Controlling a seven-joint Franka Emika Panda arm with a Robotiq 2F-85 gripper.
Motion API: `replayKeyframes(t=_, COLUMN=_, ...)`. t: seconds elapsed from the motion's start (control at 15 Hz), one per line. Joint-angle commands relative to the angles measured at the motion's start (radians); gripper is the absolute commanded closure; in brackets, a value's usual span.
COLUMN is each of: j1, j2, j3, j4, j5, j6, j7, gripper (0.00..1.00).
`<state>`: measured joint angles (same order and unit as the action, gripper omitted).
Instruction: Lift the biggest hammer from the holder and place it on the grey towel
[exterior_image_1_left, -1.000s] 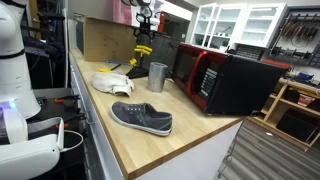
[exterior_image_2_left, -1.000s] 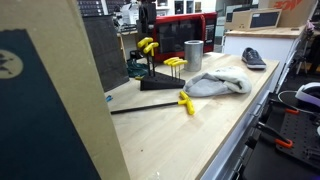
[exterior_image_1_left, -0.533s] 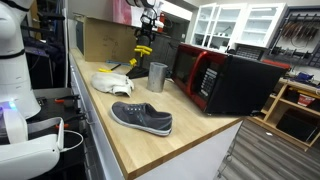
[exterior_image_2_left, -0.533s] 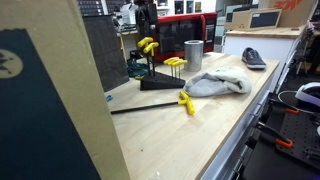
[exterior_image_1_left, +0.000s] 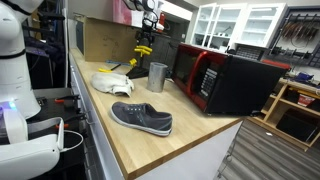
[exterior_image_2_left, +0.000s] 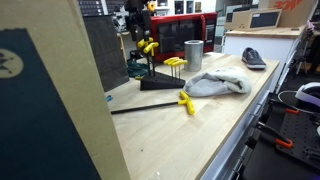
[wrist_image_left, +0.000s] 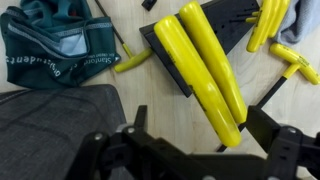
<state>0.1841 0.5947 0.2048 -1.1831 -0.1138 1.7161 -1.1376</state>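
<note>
A black holder (exterior_image_2_left: 152, 80) at the back of the wooden bench carries several yellow T-handle hex keys (exterior_image_2_left: 147, 46); it also shows in an exterior view (exterior_image_1_left: 143, 50). In the wrist view the biggest yellow handles (wrist_image_left: 200, 65) fill the centre, rising from the holder's black base (wrist_image_left: 232, 28). My gripper (wrist_image_left: 198, 138) is open and empty, just above the holder, with its fingers on either side of the big handle's end. It shows above the holder in both exterior views (exterior_image_1_left: 147, 20) (exterior_image_2_left: 136, 20). The crumpled grey towel (exterior_image_2_left: 216, 83) (exterior_image_1_left: 112, 82) lies beside the holder.
A metal cup (exterior_image_2_left: 193, 52) (exterior_image_1_left: 157, 76) stands next to the holder. A loose yellow-handled tool (exterior_image_2_left: 185, 102) lies in front of it. A grey shoe (exterior_image_1_left: 141, 118), a red microwave (exterior_image_1_left: 215, 78) and a green bag (wrist_image_left: 55, 50) are nearby.
My gripper has come a little lower over the holder. Nothing else has moved.
</note>
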Motion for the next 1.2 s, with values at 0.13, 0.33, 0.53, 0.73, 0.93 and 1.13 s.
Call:
replayKeyframes(t=0.13, j1=0.021, j2=0.081, j3=-0.005, j4=0.162, j5=-0.045, j6=-0.133, j7=-0.122, gripper=0.00)
replayKeyframes(t=0.33, j1=0.007, j2=0.089, j3=-0.004, j4=0.181, j5=-0.046, j6=-0.173, j7=-0.163, gripper=0.00)
replayKeyframes(t=0.53, j1=-0.002, j2=0.095, j3=-0.006, j4=0.187, j5=-0.046, j6=-0.184, j7=-0.182, gripper=0.07)
replayKeyframes(t=0.73, j1=-0.004, j2=0.098, j3=-0.005, j4=0.178, j5=-0.044, j6=-0.173, j7=-0.178, gripper=0.42)
replayKeyframes(t=0.93, j1=0.002, j2=0.100, j3=0.000, j4=0.172, j5=-0.038, j6=-0.161, j7=-0.164, gripper=0.64)
replayKeyframes(t=1.13, j1=0.006, j2=0.091, j3=0.002, j4=0.173, j5=-0.037, j6=-0.165, j7=-0.164, gripper=0.86)
